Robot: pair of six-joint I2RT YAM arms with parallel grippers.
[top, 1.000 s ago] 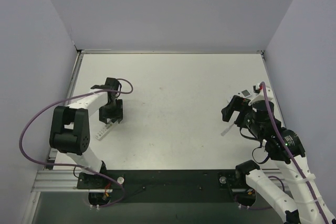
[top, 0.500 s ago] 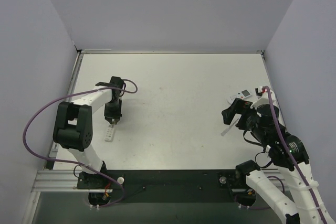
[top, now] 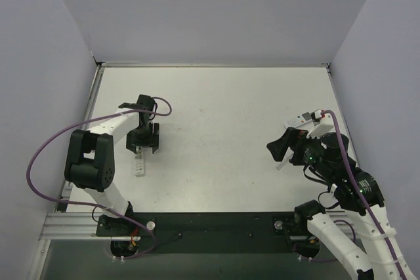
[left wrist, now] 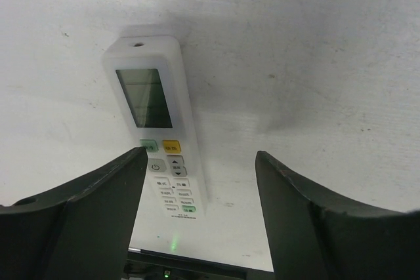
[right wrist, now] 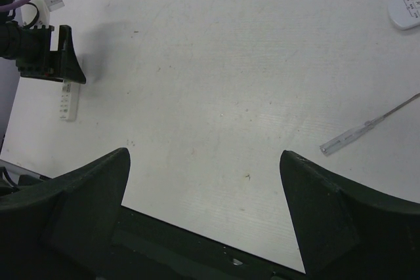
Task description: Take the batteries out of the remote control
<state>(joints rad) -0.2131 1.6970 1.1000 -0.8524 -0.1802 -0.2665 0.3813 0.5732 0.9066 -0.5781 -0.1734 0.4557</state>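
Note:
A white remote control [left wrist: 161, 136] lies face up on the table, display and buttons showing; in the top view it [top: 138, 164] lies at the left. My left gripper [left wrist: 201, 155] is open just above its button end, one finger on each side, touching nothing; the top view shows this gripper [top: 143, 150] too. My right gripper [right wrist: 205, 157] is open and empty above bare table at the right [top: 279, 149]. A second white remote [top: 299, 120] lies behind the right arm, partly hidden. No batteries are in view.
A thin white stick [right wrist: 371, 126] lies on the table near the right gripper, also seen from above [top: 282, 162]. The second remote's end [right wrist: 407, 8] shows at the right wrist view's edge. The table's black front edge [top: 210, 221] lies close to both arm bases.
The left remote has shifted right and turned straighter under the left gripper, whose jaws now look wider. The right gripper has swung left and toward the near edge.

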